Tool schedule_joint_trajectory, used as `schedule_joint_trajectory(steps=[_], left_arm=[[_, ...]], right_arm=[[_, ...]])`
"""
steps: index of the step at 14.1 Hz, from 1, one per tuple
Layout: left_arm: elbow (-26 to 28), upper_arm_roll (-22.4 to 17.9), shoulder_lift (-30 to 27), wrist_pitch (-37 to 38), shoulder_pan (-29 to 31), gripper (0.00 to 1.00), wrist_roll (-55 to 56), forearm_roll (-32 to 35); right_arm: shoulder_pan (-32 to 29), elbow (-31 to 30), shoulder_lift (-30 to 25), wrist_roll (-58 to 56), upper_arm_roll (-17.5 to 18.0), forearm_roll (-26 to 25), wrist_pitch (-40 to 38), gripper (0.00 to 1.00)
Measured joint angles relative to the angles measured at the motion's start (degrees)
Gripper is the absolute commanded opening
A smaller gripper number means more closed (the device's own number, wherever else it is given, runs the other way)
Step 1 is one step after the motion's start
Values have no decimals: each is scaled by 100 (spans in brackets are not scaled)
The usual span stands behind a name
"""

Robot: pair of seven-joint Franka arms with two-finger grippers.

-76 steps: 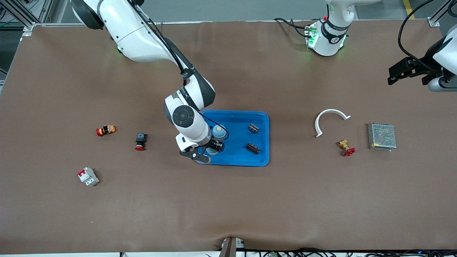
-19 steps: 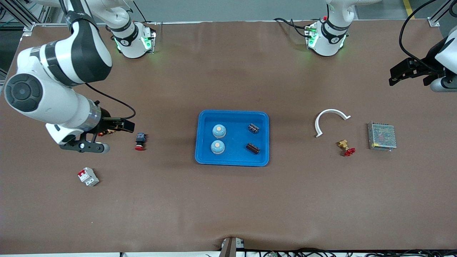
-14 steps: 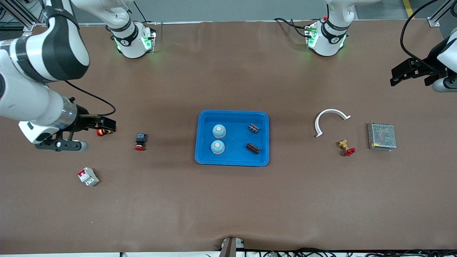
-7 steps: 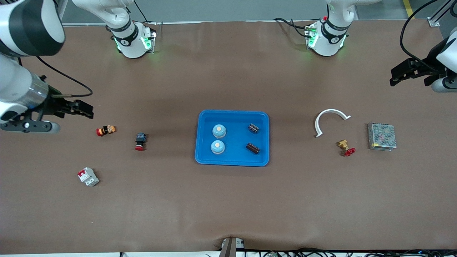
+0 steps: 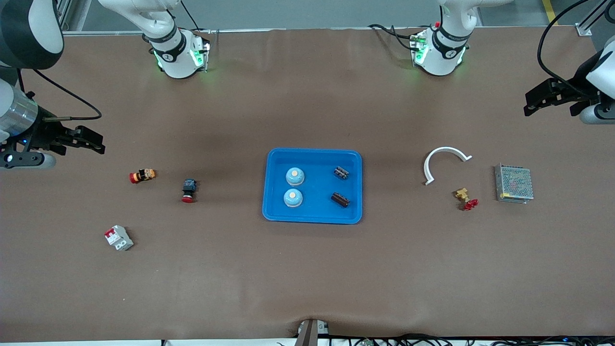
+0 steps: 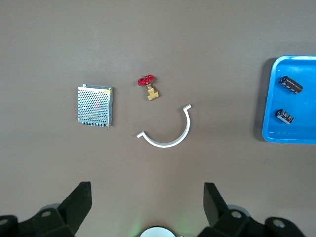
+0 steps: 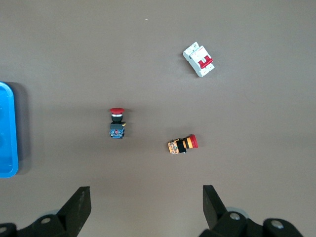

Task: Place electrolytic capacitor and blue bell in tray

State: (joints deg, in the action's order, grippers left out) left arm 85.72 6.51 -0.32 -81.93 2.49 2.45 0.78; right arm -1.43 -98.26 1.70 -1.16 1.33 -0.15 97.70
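I see the blue tray [image 5: 312,215] mid-table on the brown mat [image 5: 307,269], between both grippers, holding two blue bells [image 5: 294,176] and two electrolytic capacitors [image 5: 341,172]. The right gripper [image 5: 86,142] hangs wide open and empty above the mat, near the orange emergency-stop button [image 5: 142,176]. The left gripper [image 5: 540,98] waits, open and empty, near the mesh power supply [image 5: 513,183].

The setting is a robotics lab: two arm bases [image 5: 177,55] bolted along a brown-covered table [image 5: 307,278], aluminium frame posts [image 5: 29,21] at its corners, loose cables [image 5: 389,31], and scattered industrial parts such as a breaker [image 5: 118,238] and mesh box [image 5: 514,183].
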Motion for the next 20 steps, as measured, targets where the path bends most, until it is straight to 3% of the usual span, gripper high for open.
schedule_joint_trajectory(steps=[20], left_arm=[[0, 8, 0, 0, -3, 100, 0, 0]], right_arm=[[-74, 126, -11, 1, 13, 0, -47, 100]])
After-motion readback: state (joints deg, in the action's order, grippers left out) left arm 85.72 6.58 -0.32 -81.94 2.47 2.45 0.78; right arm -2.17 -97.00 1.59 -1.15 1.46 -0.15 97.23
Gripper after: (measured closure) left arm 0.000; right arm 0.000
